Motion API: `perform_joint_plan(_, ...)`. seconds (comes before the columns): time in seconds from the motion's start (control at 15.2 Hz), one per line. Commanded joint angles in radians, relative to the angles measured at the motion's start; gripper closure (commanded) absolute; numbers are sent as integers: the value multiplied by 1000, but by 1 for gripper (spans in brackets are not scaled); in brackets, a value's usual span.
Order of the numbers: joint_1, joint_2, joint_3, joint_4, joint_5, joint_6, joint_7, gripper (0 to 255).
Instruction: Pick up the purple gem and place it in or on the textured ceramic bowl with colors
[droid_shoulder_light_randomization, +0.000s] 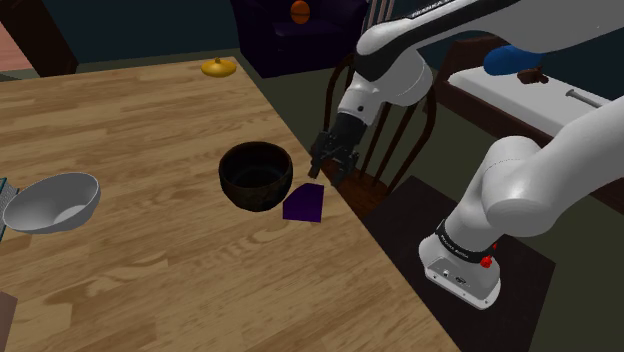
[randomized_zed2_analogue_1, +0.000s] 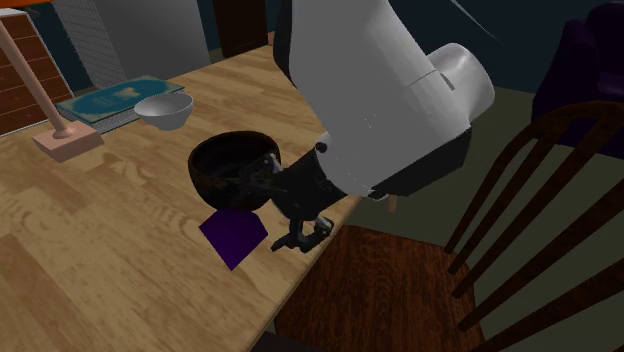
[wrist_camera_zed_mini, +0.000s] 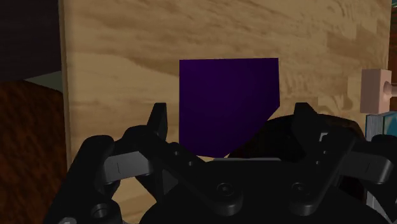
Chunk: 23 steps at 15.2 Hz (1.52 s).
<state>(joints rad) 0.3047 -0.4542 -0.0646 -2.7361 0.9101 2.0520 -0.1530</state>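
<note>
Hovering over a light wooden bench (droid_shoulder_light_randomization: 150, 285), a white Franka arm holds its all-black two-finger pincer (droid_shoulder_light_randomization: 331, 176) just above the piece it is meant to lift.

Reading from the shoulder view's left, a pale grey rounded bowl (droid_shoulder_light_randomization: 55, 200) sits near the bench's side. Well apart from it, toward the middle, stands the dark, near-black round bowl (droid_shoulder_light_randomization: 257, 176) that is the goal. Just beside that bowl, on its right and close to the bench's edge, lies the deep purple flat-faced gem (droid_shoulder_light_randomization: 303, 205); whether the two touch cannot be told. The pincer hangs right of the gem and above it, and a dark wooden spindle-back chair (randomized_zed2_analogue_1: 380, 295) stands beyond the edge.

In the wrist view the pincer (wrist_camera_zed_mini: 231, 114) is spread wide and holds nothing. The gem (wrist_camera_zed_mini: 226, 105) lies on the wood ahead, between the lines of the two fingers (wrist_camera_zed_mini: 159, 121).

The step in hand appears to be the descent to grasp. Done well, it would centre the gem between the fingers and come straight down. The fingers should close on two opposite flat faces rather than the cut corner. The finger nearest the dark bowl needs to clear its wall. The lift should clear the rim before the gem is carried across.
</note>
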Motion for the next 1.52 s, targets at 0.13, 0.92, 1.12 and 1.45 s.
perform_joint_plan(0.13, -54, -1, 104, 20, -19, 90, 426, 0)
perform_joint_plan(0.92, -22, 83, 173, 12, 69, 211, 466, 0)
perform_joint_plan(1.12, -22, 83, 173, 12, 69, 211, 466, 0)
perform_joint_plan(1.45, -21, 78, 174, 8, 69, 210, 468, 255)
